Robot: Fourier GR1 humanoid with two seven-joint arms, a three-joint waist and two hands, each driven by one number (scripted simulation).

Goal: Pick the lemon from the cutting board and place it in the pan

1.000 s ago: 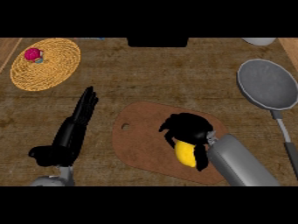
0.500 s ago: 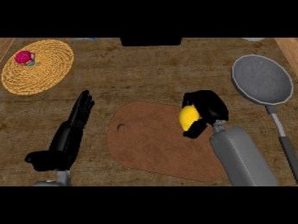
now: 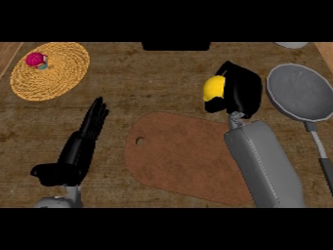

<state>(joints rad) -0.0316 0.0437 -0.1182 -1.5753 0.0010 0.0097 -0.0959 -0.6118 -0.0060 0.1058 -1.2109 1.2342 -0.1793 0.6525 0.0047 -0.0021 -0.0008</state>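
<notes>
The yellow lemon point(image 3: 214, 88) is held in my right hand point(image 3: 239, 93), whose black fingers curl round it. The hand is above the counter, past the far edge of the brown cutting board point(image 3: 183, 156), which lies bare at centre. To the right lies the grey pan point(image 3: 301, 91), its dark handle point(image 3: 326, 161) running toward the near edge. The lemon is left of the pan's rim, not over it. My left hand point(image 3: 79, 146) rests at lower left, fingers straight and pointing away, holding nothing.
A woven straw mat point(image 3: 51, 71) at the far left carries a small pink-red object point(image 3: 35, 59). A dark block point(image 3: 176, 46) sits at the far centre edge, and a pale rim point(image 3: 293, 45) shows at the far right.
My right hand has lifted the lemon off the cutting board and carried it away and to the right, toward the pan. The left hand stays put.
</notes>
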